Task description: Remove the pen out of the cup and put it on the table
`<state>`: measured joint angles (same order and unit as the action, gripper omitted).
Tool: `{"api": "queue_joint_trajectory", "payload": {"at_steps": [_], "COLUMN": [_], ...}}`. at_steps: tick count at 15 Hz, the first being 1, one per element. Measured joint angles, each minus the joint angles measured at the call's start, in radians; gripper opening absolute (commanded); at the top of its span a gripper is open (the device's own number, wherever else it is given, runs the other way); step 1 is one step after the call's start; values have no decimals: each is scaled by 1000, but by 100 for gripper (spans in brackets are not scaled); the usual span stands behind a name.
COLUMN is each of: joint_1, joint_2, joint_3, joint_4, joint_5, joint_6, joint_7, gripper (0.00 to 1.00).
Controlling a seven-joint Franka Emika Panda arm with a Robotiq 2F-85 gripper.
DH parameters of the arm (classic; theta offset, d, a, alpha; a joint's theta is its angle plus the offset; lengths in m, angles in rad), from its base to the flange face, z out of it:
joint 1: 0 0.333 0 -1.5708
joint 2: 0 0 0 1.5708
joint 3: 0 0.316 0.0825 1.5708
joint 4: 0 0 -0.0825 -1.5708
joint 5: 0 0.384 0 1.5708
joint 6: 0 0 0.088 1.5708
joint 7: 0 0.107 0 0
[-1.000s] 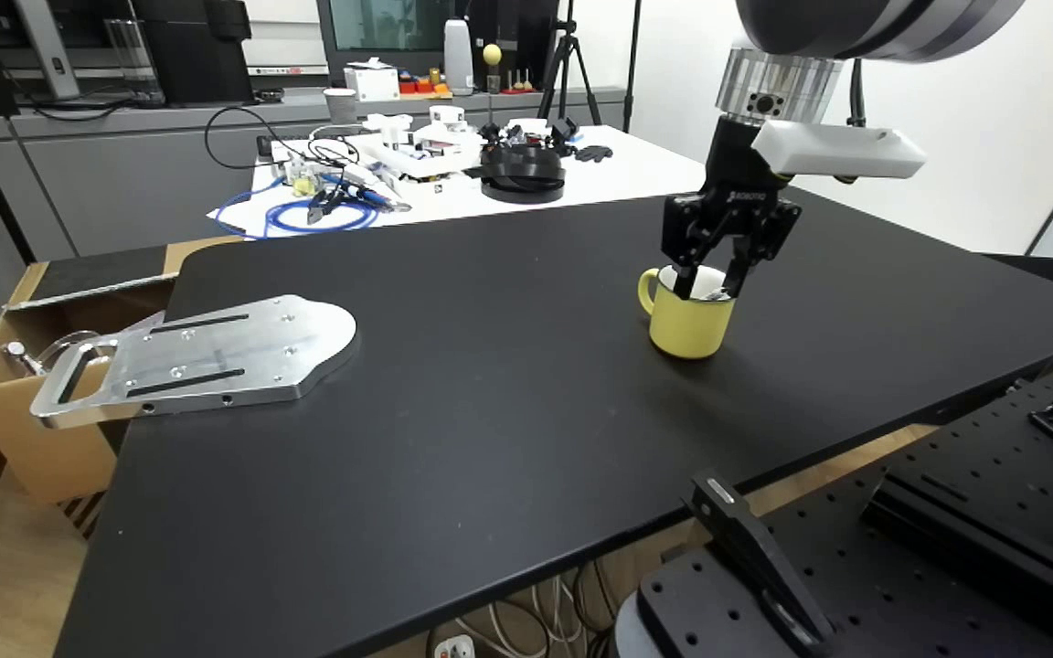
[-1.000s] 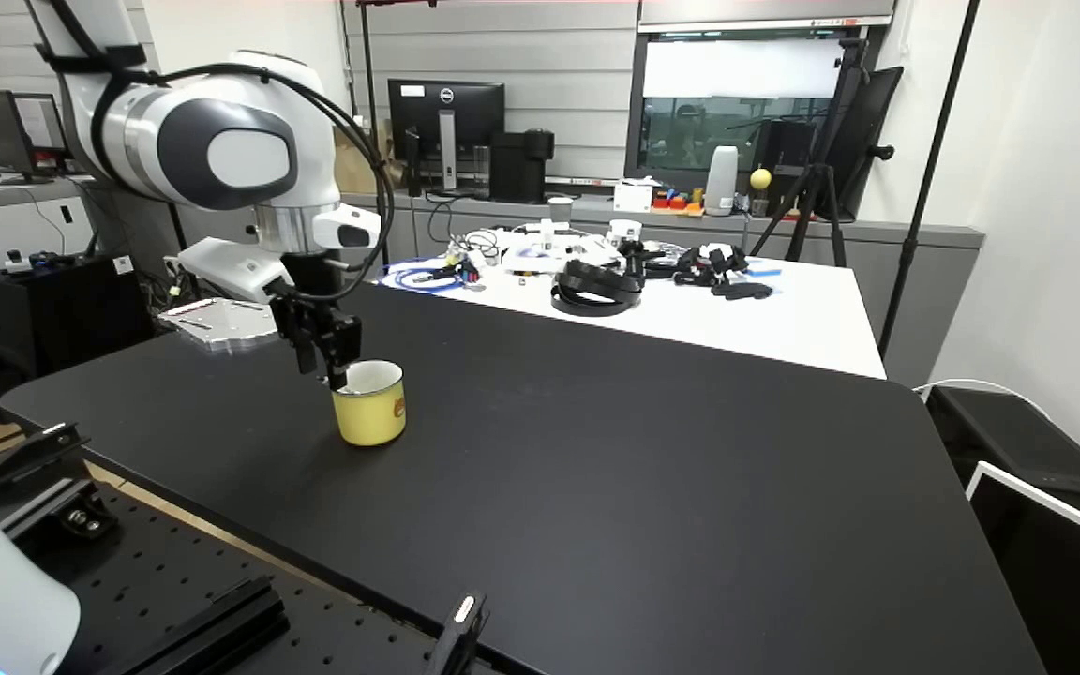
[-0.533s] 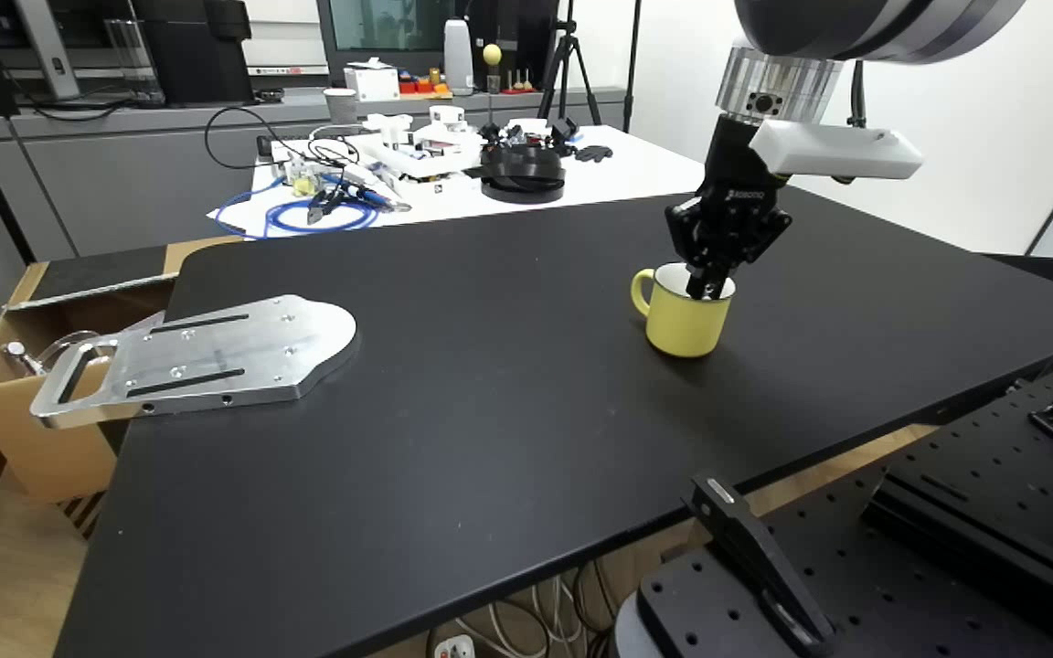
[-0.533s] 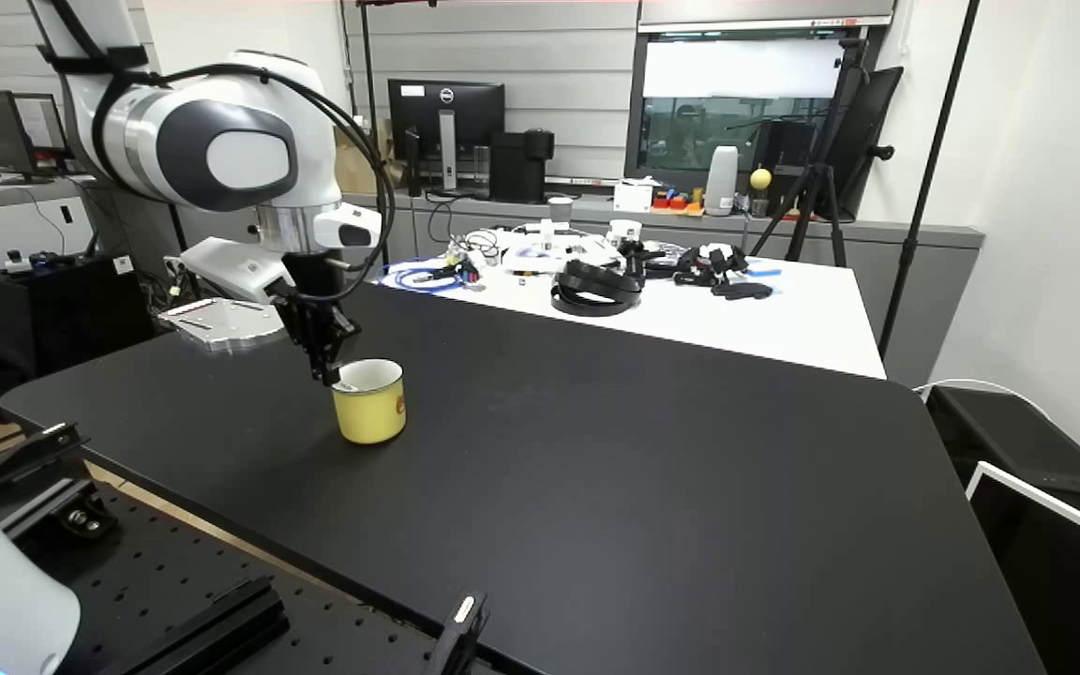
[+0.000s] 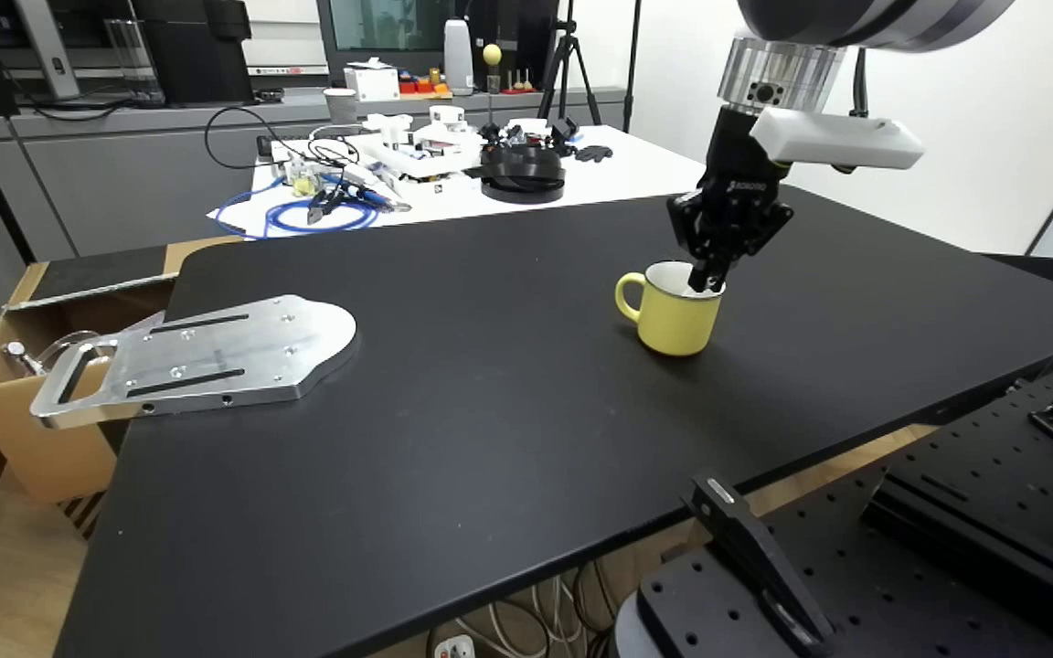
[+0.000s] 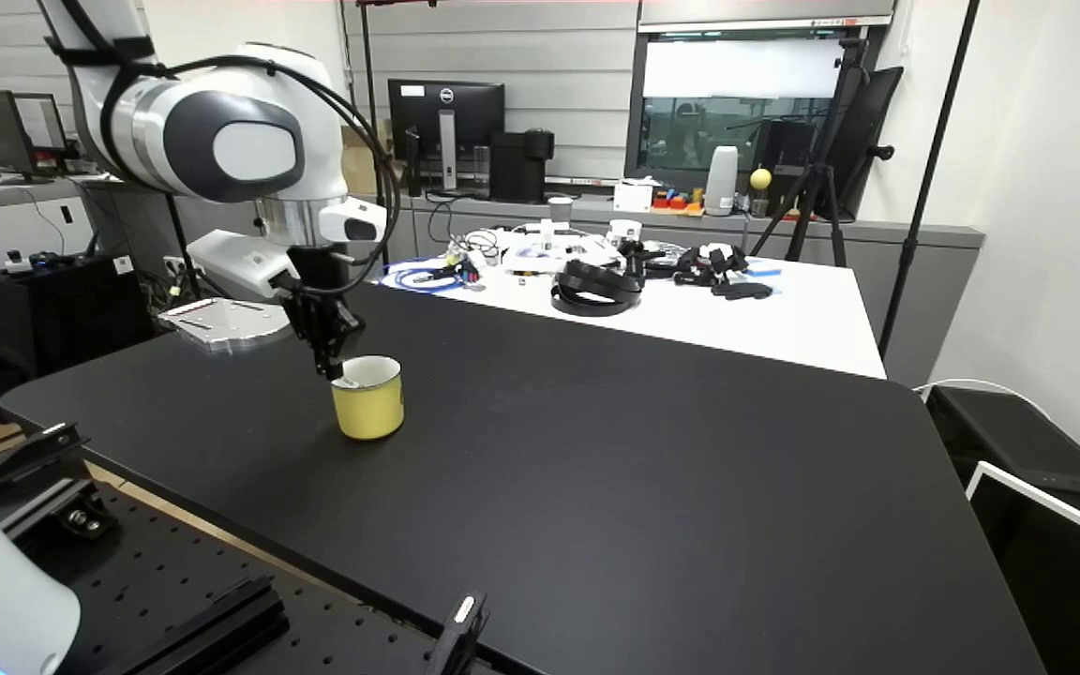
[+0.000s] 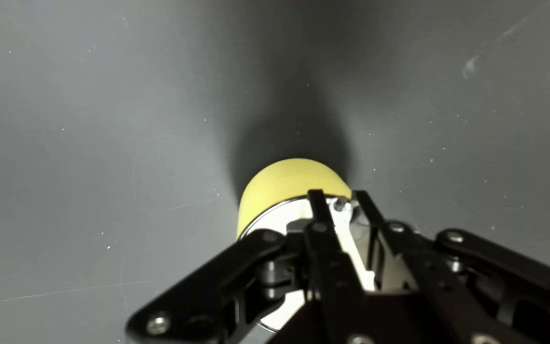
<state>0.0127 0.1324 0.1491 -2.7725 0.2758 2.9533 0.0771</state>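
The yellow cup (image 5: 675,322) stands upright on the black table (image 5: 453,475), its handle facing away from my gripper (image 5: 709,279) in an exterior view. At the cup's rim, the fingertips have come together with only a narrow gap. Inside that gap, the wrist view shows a whitish end with a dark spot, the pen (image 7: 343,211), between the two tips of the gripper (image 7: 338,193). Its lower part is hidden by the fingers and the cup (image 7: 287,184). A pale bit of the pen (image 6: 349,382) also shows under the fingertips, inside the rim.
A silver metal plate with a handle (image 5: 207,352) lies at the table's edge, partly above a cardboard box (image 5: 60,457). Behind stands a white table (image 6: 784,323) loaded with cables and parts. The perforated black base (image 5: 819,567) borders the near edge.
The fingers have closed from a wide opening to a narrow gap at the pen. The gripper has stayed at about the same height. The cup has slid a little and turned, its handle swinging outward.
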Motion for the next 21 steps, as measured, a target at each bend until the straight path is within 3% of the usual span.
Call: {"api": "queue_joint_trajectory", "payload": {"at_steps": [14,21], "joint_1": [5,15], "joint_2": [-275,-329], "joint_3": [-80,-126], "joint_4": [107,198], "joint_5": [-34,76], "joint_6": [-456,-691], "joint_7": [-7,-135], "gripper": [4,4]}}
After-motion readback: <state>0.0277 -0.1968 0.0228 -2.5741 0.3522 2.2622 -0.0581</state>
